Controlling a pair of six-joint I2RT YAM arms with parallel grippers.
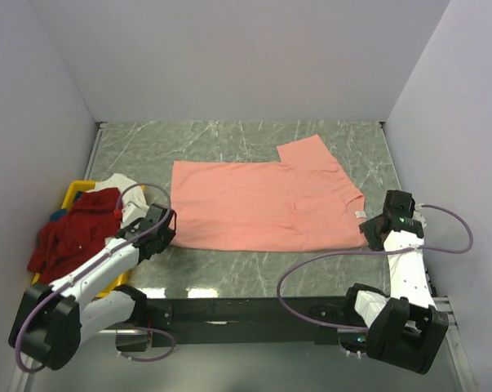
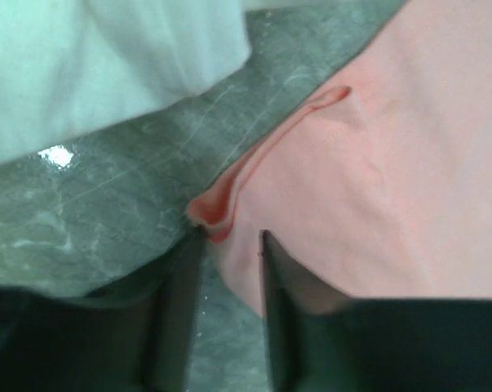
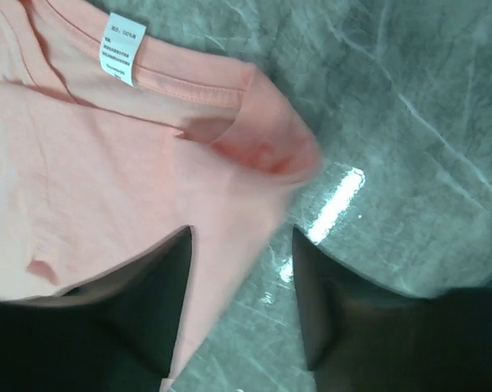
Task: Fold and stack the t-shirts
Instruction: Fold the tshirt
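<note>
Lying flat on the green marble table point(image 1: 229, 139), pink shirt point(image 1: 262, 204); white neck label point(image 3: 119, 49), print unreadable. Left gripper point(image 2: 229, 245) and right gripper point(image 3: 241, 245) fingers parted at its ends, gripping nothing. White walls point(image 1: 229, 57).

We see a salmon-pink t-shirt point(image 1: 262, 208) with a white neck label point(image 3: 119, 51) on a grey-green table point(image 1: 229, 143) marbled with pale veins, plus a dark red t-shirt point(image 1: 74, 233), a white t-shirt point(image 2: 107, 65) and a yellow bin point(image 1: 73, 193) at its left edge.

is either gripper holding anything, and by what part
Nothing held, jaws apart on both: left gripper at the hem corner of the salmon-pink cotton t-shirt, right gripper at its collar-end corner.
</note>
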